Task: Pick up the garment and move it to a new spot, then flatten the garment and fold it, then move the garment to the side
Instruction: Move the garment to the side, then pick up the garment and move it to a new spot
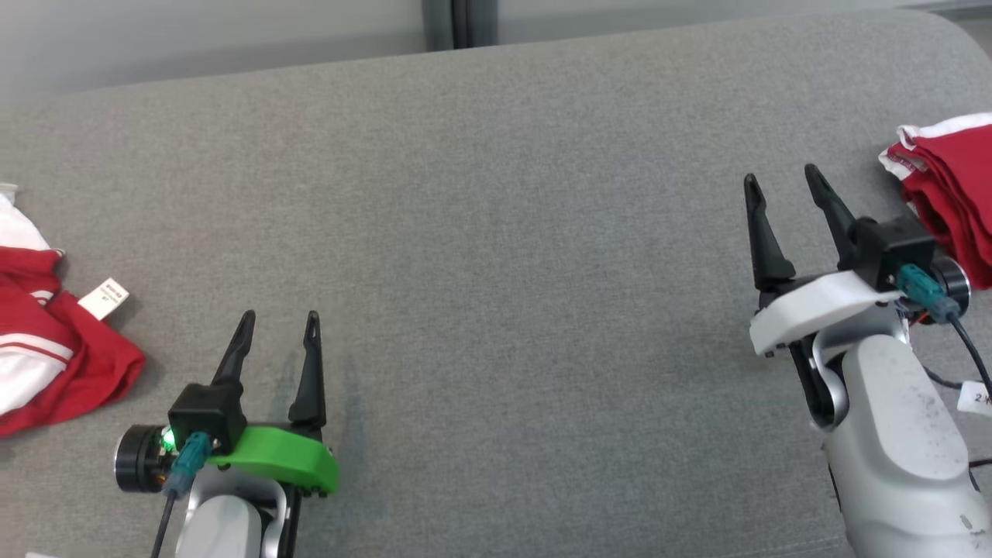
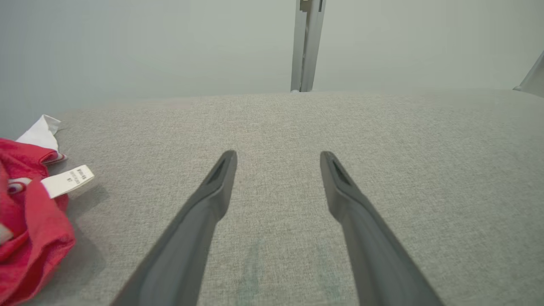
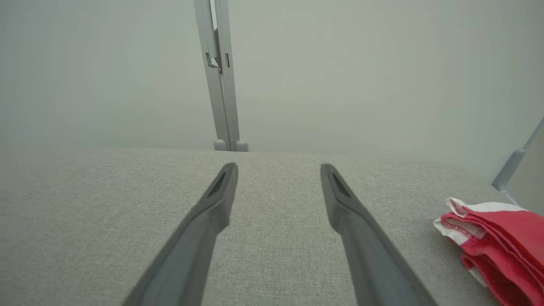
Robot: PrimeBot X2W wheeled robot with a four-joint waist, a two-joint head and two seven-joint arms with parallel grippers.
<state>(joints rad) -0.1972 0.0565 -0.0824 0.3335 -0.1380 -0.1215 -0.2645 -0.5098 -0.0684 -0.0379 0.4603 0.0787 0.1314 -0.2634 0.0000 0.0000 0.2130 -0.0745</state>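
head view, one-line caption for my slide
Left pincer and right pincer open over grey surface; crumpled garment left, folded garment right.

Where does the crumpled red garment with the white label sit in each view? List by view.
Head view: crumpled garment at left edge, midway down.
Left wrist view: lower left corner.
Right wrist view: the red cloth there is the other, folded garment.
Shared landmark: grey fabric surface.

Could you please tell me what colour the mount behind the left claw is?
Bright green; the mount shows best in the head view.
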